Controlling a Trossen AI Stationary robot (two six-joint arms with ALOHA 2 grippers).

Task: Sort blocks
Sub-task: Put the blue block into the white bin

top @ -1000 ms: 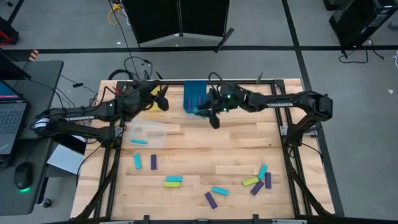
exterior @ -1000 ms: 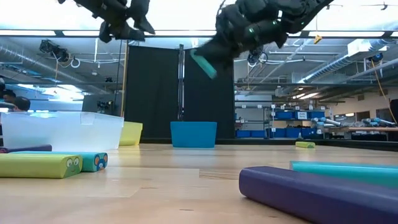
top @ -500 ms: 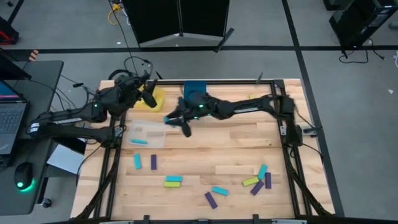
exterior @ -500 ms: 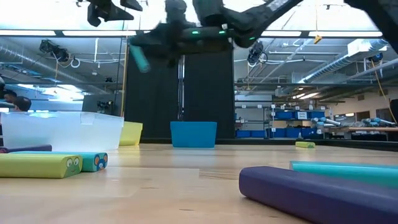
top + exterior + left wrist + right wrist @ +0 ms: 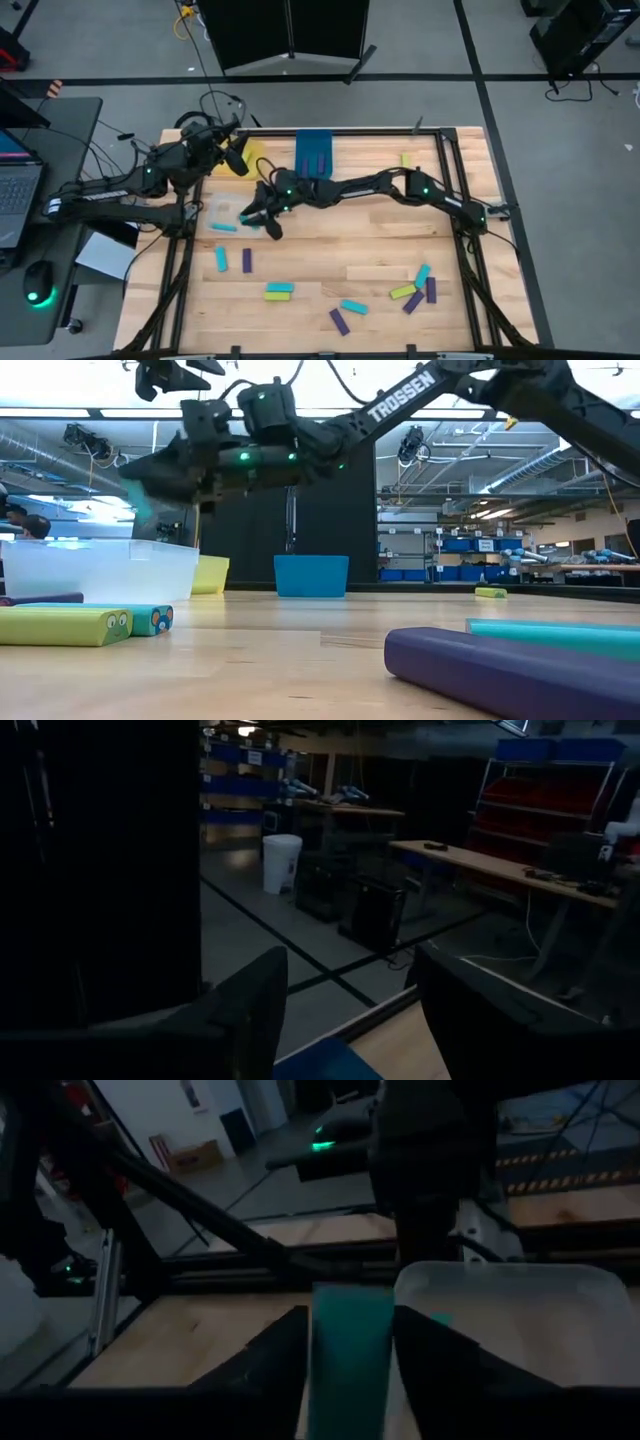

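My right gripper (image 5: 254, 216) reaches across the table to the clear bin (image 5: 232, 208) and is shut on a teal block (image 5: 350, 1355). In the low view it hangs above the bin (image 5: 100, 568), and the block (image 5: 146, 510) shows blurred below it. Another teal block (image 5: 224, 228) lies inside the bin. My left gripper (image 5: 238, 163) hovers open and empty over the yellow bin (image 5: 256, 150). Several lime, teal and purple blocks lie flat on the table's near half, such as a teal one (image 5: 221, 260) and a purple one (image 5: 339, 321). My right gripper pinches the teal block between its two fingers, one finger (image 5: 270, 1365) on each long side. The block's end (image 5: 350, 1305) sticks out past the fingertips. The block is lifted clear, beside the clear bin's rim (image 5: 420, 1280).
The blue bin (image 5: 313, 150) stands at the far edge and holds dark bars. A lone lime block (image 5: 406, 160) lies far right. A cluster of blocks (image 5: 418, 290) sits near right, and a lime and teal pair (image 5: 278, 291) near the middle. Bare wood lies between.
My right gripper has swung from beside the blue bin toward the table's left and near edge, carrying the teal block to the clear bin and coming lower. My left gripper has drawn back a little toward the table's left and far edge, over the yellow bin.
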